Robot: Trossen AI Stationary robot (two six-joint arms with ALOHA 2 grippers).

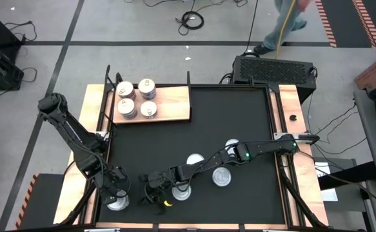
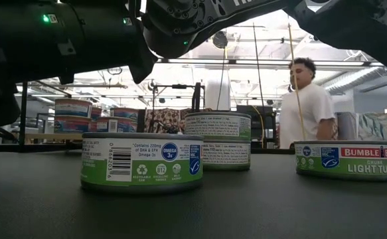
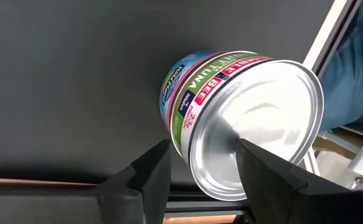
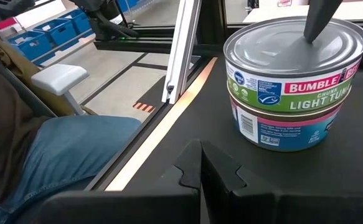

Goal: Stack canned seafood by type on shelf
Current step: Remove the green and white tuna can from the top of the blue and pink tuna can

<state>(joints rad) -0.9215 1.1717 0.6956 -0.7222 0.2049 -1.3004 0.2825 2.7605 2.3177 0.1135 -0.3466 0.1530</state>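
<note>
— Tins (image 1: 136, 98), where are they?

— Four stacks of them sit on the wooden shelf (image 1: 171, 103), at the far left corner of the table (image 1: 239, 116). More tins sit out on the black table, near the front and the middle. One stack (image 1: 117, 203) of two is at the front left corner, right under my left claw (image 1: 115, 192).

— What does the stack look like?

— The top tin has a green label and the bottom one has a pink and blue label. The lid on top is plain and silvery.

— Is your left claw squeezing it?

— No. Its two fingers (image 3: 150, 168) are apart. They hang over the lid, and one tip touches the lid.

— And your right claw (image 1: 152, 193)?

— Its fingers are pressed together with nothing in them. It reaches across the front of the table and stops just beside the stack.

— Anyone else around?

— A person (image 2: 306, 99) in a white shirt stands in the room behind the table.
</note>
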